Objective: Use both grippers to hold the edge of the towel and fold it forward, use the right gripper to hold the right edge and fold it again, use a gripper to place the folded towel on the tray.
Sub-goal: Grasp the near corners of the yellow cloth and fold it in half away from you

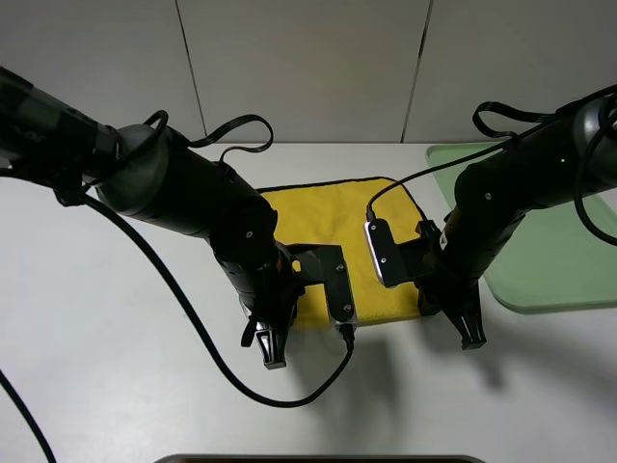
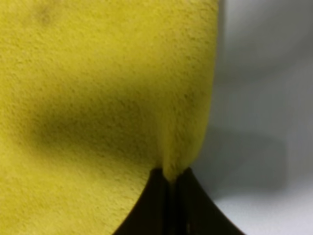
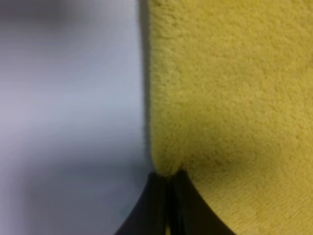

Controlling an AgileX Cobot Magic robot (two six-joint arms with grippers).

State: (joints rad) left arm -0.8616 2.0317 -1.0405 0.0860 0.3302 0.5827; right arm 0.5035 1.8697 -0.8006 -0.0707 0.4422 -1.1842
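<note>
The yellow towel (image 1: 328, 217) lies flat on the white worktop (image 1: 116, 318) between the two arms, near the pale-green tray (image 1: 540, 280) (off to the right). The left fingers (image 2: 154, 205) are pressed together, pinching the towel's near edge at its left corner. The right fingers (image 3: 156, 205) likewise pinch its right corner.

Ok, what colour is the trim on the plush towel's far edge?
Black: thin trim on the bright-yellow towel; exterior high view shows it best.
</note>
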